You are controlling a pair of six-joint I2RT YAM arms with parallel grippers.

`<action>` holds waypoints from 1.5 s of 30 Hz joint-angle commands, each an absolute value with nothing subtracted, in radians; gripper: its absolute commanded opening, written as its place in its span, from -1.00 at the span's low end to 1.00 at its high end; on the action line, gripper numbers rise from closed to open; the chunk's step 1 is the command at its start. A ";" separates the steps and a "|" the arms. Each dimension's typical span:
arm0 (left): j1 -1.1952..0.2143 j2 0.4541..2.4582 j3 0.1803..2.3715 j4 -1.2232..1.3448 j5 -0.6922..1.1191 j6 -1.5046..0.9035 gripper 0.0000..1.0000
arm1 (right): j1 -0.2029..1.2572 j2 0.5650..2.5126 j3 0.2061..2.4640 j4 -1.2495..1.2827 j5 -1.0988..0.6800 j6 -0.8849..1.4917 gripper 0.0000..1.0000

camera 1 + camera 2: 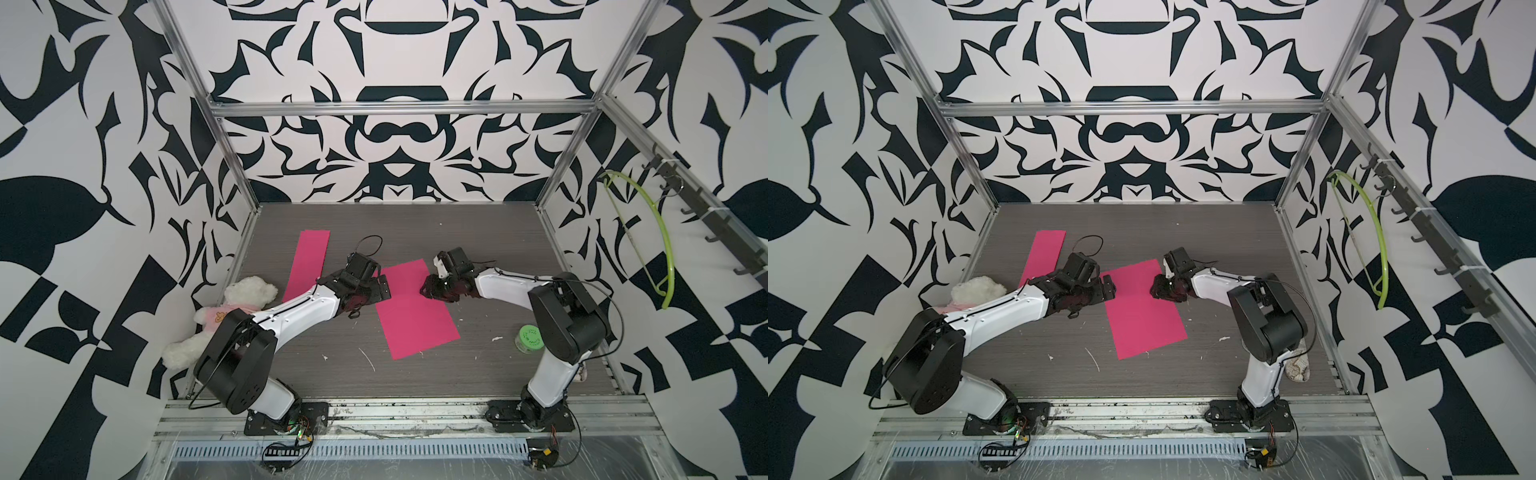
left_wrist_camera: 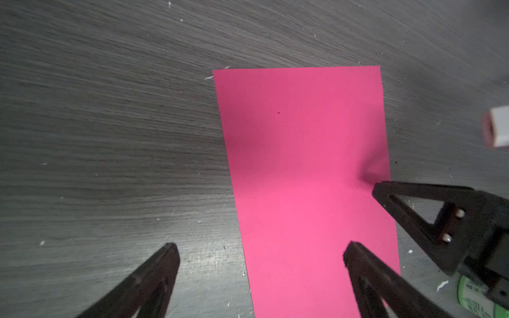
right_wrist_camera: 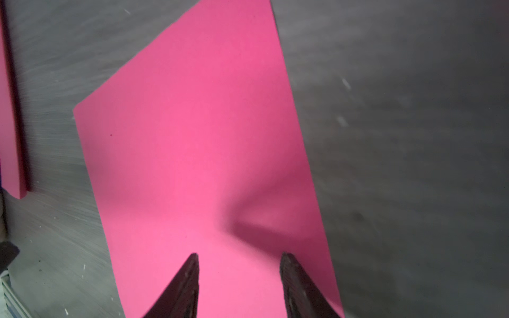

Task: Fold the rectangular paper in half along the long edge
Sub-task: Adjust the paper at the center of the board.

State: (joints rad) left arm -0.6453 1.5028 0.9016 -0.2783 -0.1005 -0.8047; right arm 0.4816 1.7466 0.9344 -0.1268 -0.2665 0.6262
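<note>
Paper (image 3: 192, 137) is in shadow by the right gripper's (image 3: 238, 256) half-parted tips, seen only in wrist views; left gripper (image 2: 261, 245), spread wide, straddles its edge; a green jar (image 1: 528, 338) apart from the paper hides its contents.

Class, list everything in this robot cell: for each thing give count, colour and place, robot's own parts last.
Paper sheet: one, pink, flat mid-table between the grippers.
Narrow paper strip: one, pink, far left of table.
Teddy bear: one, white with pink top, table's left edge.
Jar: one, green, table's near right.
Hanger: one, yellow-green, hanging at the cell's right side.
Table: one, grey woodgrain, cell floor.
Left gripper: one, black, open at the sheet's left edge.
Right gripper: one, black, jaws apart, tips on sheet's right edge.
</note>
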 commanded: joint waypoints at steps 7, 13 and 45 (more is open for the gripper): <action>-0.647 1.549 0.917 -0.246 -0.068 -0.825 0.98 | 0.506 1.606 0.925 -0.213 -0.197 0.651 0.02; -0.649 1.525 0.891 -0.243 -0.083 -0.841 0.98 | 0.505 1.680 1.106 -0.278 -0.207 0.575 0.35; -0.789 1.717 1.049 -0.241 -0.075 -0.870 0.90 | 0.495 1.859 1.199 -0.231 -0.266 0.577 -0.12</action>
